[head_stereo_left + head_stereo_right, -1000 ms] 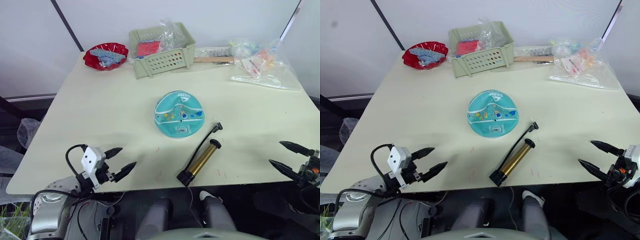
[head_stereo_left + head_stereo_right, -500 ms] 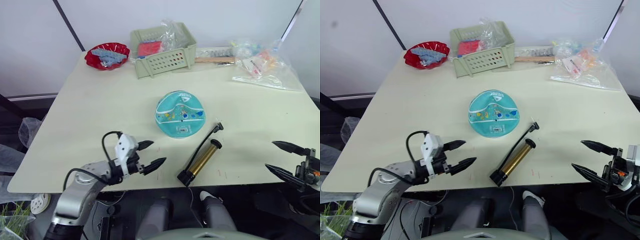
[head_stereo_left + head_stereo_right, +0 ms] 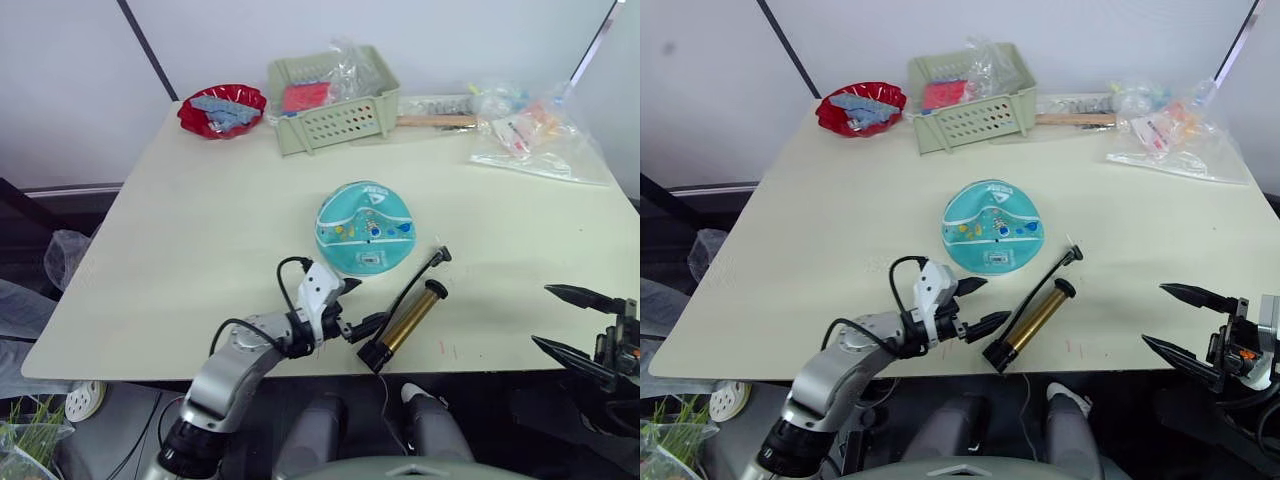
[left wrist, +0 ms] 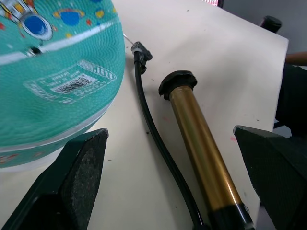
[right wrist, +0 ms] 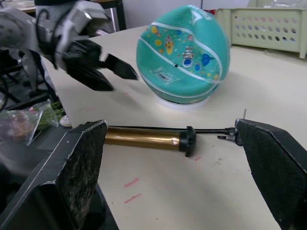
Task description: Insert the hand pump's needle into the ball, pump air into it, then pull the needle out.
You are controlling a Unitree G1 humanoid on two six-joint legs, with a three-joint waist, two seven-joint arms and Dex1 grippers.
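The teal ball (image 3: 366,228) sits in the middle of the table, its valve hole facing the front. Just to its front right lies the gold hand pump (image 3: 408,318), with its black base at the table's front edge. Its thin black hose (image 4: 153,129) curves up to the needle (image 4: 127,38), which lies on the table beside the ball, apart from it. My left gripper (image 3: 362,305) is open, low over the table between the ball and the pump's base, holding nothing. At the front right, over the table, my right gripper (image 3: 545,315) is open and empty.
A red bowl (image 3: 222,108) and a green basket (image 3: 332,98) stand along the back edge. Plastic bags (image 3: 530,130) and a wooden handle (image 3: 435,120) lie at the back right. The table's front edge (image 3: 150,370) runs just below the pump.
My left arm has swung right along the table's front, from the left corner to just beside the pump and ball. The right gripper has risen a little and shifted sideways. Ball and pump are unmoved.
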